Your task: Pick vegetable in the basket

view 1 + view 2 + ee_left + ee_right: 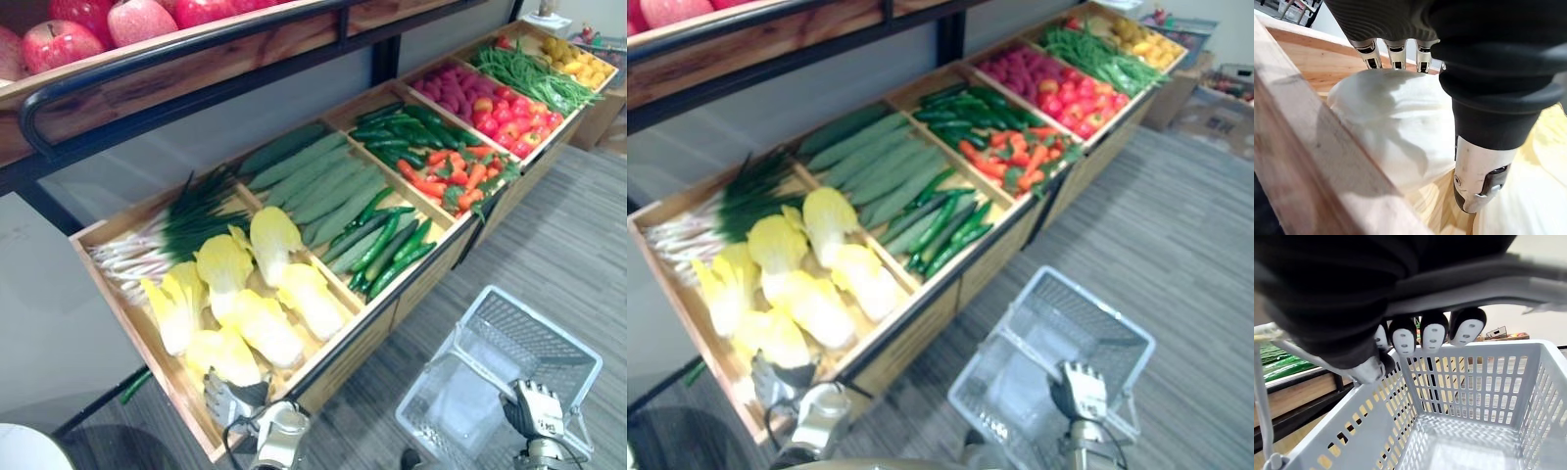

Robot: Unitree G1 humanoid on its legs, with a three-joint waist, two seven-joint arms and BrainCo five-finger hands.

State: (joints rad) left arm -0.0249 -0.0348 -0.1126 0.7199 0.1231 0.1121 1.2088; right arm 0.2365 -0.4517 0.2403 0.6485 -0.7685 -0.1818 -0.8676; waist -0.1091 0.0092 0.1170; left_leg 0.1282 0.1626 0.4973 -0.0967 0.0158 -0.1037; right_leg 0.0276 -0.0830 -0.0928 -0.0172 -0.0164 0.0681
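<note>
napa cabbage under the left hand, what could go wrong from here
1. The open left hand sits over a napa cabbage that lies close against the crate wall. The fingers may catch the wood, or slip off the broad, smooth head.
2. Neighbouring cabbages lie close and might be dragged along.
3. The basket hangs by its handle from the right hand, off to the side, so the cabbage could drop in transfer.
</note>
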